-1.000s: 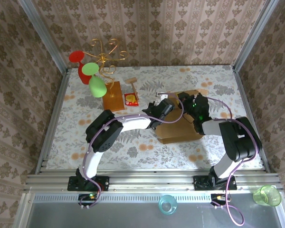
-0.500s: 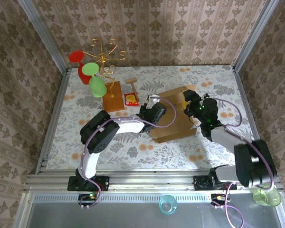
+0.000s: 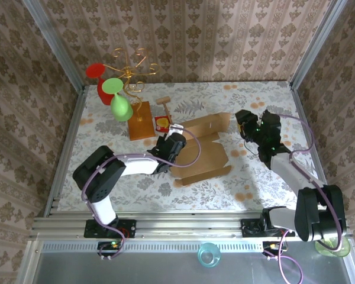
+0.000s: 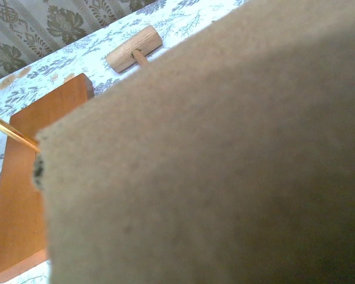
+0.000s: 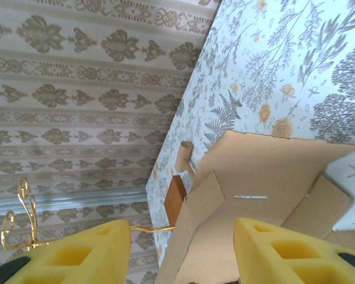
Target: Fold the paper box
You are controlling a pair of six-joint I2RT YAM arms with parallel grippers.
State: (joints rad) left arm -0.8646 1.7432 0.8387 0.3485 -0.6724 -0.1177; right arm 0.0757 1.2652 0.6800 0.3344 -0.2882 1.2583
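Observation:
The paper box (image 3: 201, 151) is a plain brown cardboard mailer lying half open mid-table, one panel raised toward the back. My left gripper (image 3: 167, 148) is at the box's left edge, and the box follows it, so it is shut on the cardboard. In the left wrist view a cardboard panel (image 4: 225, 148) sits right in front of the lens and hides the fingers. My right gripper (image 3: 245, 128) hovers off the box's right side, apart from it. In the right wrist view its yellow foam pads (image 5: 296, 251) stand about half open, with the box interior (image 5: 254, 201) beyond them.
An orange-brown wooden board (image 3: 141, 120) with a gold wire stand holds red and green glasses (image 3: 119, 105) at back left. A small wooden mallet (image 3: 164, 103) and a red packet (image 3: 163, 123) lie beside it. A teal cup (image 3: 208, 254) and a green cup (image 3: 331, 244) sit below the table's front rail.
The left gripper pulled back leftward and the box came with it, sliding left and opening up. The right gripper let go of the box's right side and drew away to the right.

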